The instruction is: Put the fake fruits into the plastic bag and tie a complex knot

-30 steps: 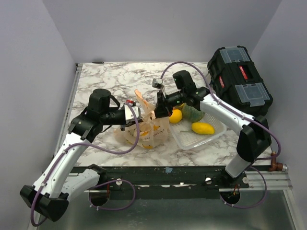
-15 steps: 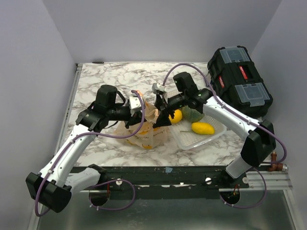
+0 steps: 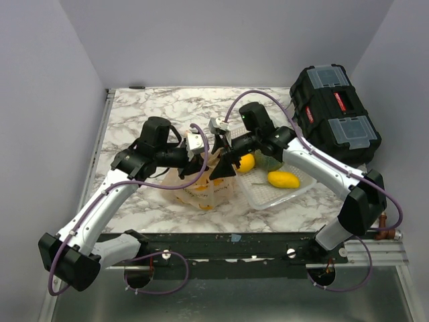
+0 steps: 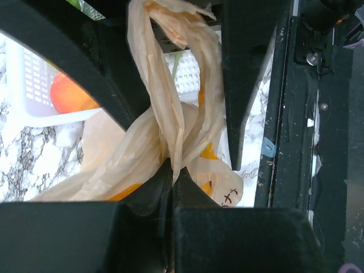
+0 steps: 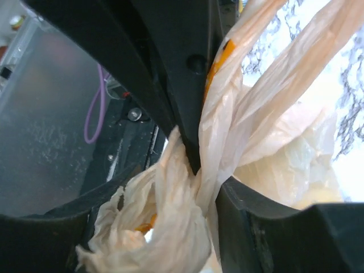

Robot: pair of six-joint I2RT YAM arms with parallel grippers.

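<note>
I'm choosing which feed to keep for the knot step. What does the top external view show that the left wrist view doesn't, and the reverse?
Only top external: the left arm and right arm in full, the black toolbox, and a yellow mango. Only left wrist: the left gripper pinched shut on a handle strip of the plastic bag, seen close. Both: the bag, the white basket, the marble table.
</note>
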